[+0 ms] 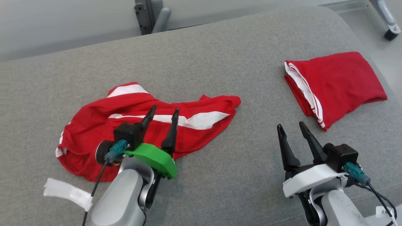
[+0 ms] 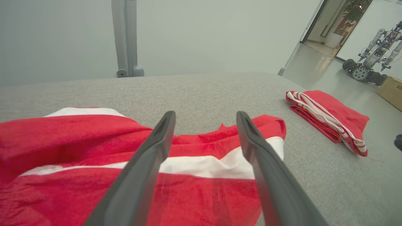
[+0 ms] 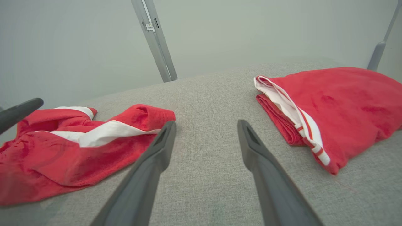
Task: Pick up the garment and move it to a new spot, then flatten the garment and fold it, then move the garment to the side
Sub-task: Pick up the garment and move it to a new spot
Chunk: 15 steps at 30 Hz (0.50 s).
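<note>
Garment (image 1: pixel 94 131): red with white bands, lying crumpled on the left half of the grey cloth-covered bench (image 1: pixel 220 56), bunched and creased, one end trailing out toward the middle. Not flat and not folded yet. A second red-and-white piece (image 1: pixel 339 81) sits neatly folded well apart on the right, near the bench edge. Left hand (image 1: pixel 165 109) hangs over the near part of the garment with its fingers (image 2: pixel 157 141) spread wide and nothing between them; the cloth shows through the gap in the left wrist view, and the tips are well above it, not touching. Right hand (image 1: pixel 291 125) is also wide open and empty, over bare bench between the two pieces and just short of the folded one. Handling, judged: thin knit, light, fully limp, so it will sag and swing from any single pinch and won't hold a shape. Not fragile and probably not slippery, but the layers are stacked, so a deep bite could catch two plies at once. Best holds look like the outer edges: the pointed end toward the middle (image 1: pixel 232 102) and the hem at the far left (image 1: pixel 62 147), one per hand, so lifting spreads it instead of balling it. Raised folds along the white band (image 1: pixel 201 121) are easy to pinch but would lift it lopsided. Keep it low and drag gently when flattening, since the bench cover looks grippy.
</note>
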Tool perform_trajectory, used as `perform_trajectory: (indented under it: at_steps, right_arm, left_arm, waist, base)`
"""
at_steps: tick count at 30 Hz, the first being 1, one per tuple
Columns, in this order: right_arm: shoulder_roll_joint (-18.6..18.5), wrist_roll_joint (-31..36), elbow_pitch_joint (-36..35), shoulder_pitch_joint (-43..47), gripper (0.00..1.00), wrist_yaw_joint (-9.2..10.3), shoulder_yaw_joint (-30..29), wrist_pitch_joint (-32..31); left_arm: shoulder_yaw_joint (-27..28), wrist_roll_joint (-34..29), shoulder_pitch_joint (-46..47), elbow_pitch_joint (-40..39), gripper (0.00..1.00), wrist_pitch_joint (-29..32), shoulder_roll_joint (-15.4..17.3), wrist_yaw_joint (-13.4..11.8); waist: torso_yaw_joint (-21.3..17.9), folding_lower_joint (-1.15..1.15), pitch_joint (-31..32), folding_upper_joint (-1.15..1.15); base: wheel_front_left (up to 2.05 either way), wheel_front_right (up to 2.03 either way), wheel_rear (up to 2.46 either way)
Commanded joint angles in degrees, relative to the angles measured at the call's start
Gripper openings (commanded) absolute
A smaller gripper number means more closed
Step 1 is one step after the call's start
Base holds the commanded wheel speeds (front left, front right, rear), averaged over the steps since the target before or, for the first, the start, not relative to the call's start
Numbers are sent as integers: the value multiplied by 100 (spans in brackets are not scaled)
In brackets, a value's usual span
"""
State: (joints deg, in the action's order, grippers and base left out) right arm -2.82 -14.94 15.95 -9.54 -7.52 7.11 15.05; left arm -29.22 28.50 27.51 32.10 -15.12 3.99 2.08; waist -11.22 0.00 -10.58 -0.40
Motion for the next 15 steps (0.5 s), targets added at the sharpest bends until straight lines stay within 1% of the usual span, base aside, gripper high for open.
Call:
perform_trajectory:
  at_steps: [1, 6, 8, 12, 15]
  right_arm:
    - [-20, 15, -10, 102, 100, 7, -4, 14]
    - [-20, 38, 9, 239, 100, 7, -39, 15]
    - [-19, 54, 19, 343, 100, 7, -51, 15]
    - [-19, 74, 50, 516, 100, 7, -58, 14]
    - [-19, 83, 71, 606, 100, 7, -65, 14]
  left_arm:
    - [208, -94, -267, -79, 100, 0, 41, 3]
    - [959, -471, -956, -533, 100, 0, 139, -135]
    - [1263, -625, -1273, -742, 100, 0, 128, -165]
    - [1852, -931, -1921, -1106, 100, 0, 100, -184]
    - [2251, -1075, -2387, -1343, 100, 0, 40, -129]
  waist:
    - [365, 0, 399, 40]
    - [479, 0, 649, 40]
    - [519, 0, 772, 40]
    - [560, 0, 967, 40]
    - [562, 0, 1042, 40]
  base:
    - [0, 0, 0]
    - [0, 0, 0]
    - [0, 0, 0]
    - [0, 0, 0]
    - [0, 0, 0]
